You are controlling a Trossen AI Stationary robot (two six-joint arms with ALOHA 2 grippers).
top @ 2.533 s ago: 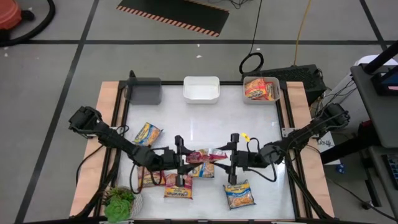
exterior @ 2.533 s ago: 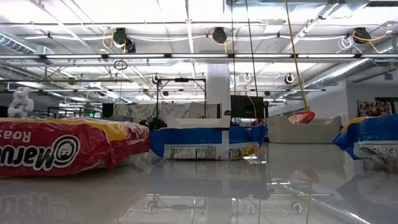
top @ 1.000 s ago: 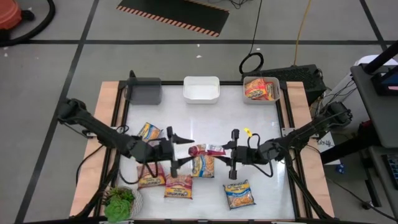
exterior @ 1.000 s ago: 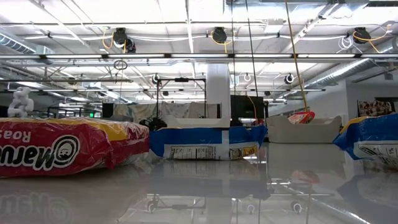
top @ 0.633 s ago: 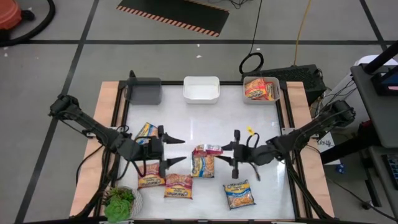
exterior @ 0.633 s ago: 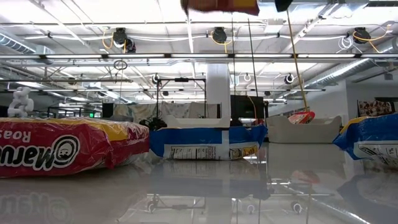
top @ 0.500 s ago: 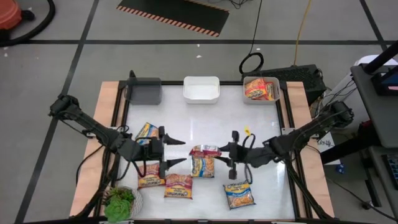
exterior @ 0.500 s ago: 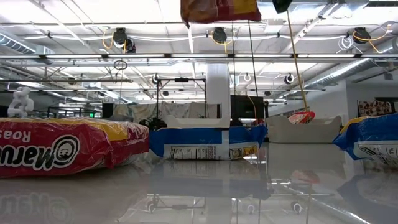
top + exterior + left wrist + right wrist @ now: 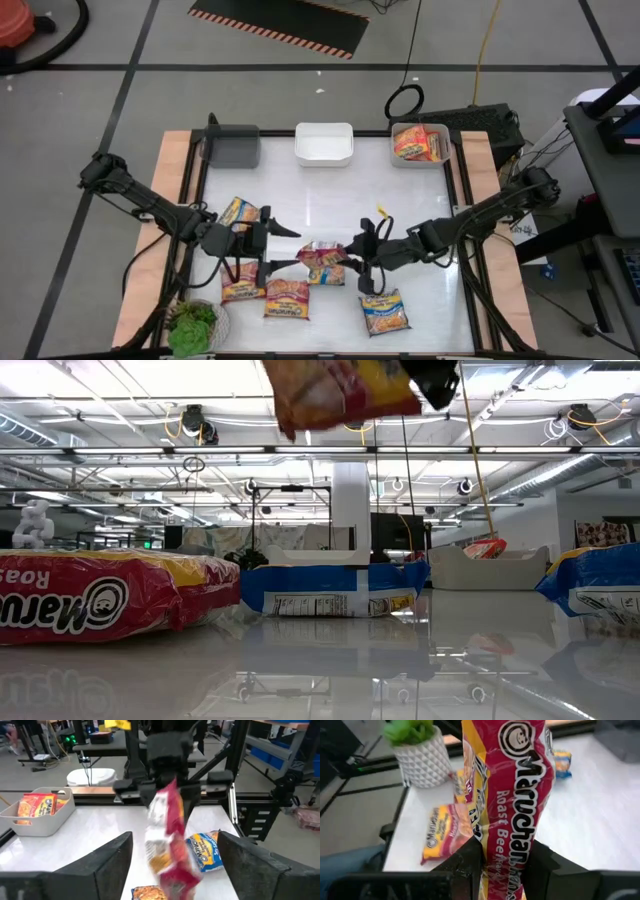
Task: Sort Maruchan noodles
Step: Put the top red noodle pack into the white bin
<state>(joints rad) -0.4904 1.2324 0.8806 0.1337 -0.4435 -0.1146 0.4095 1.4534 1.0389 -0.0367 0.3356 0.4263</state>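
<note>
Clamping a crinkly red-and-yellow Roast Beef packet, right gripper lifted, left gripper spread empty.

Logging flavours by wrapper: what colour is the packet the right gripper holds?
Red with a yellow band, best seen in the right wrist view: packet, right gripper.

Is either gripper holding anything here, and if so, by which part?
The right gripper holds a red Roast Beef packet pinched at one short end, lifted off the table. The left gripper is open and holds nothing.
</note>
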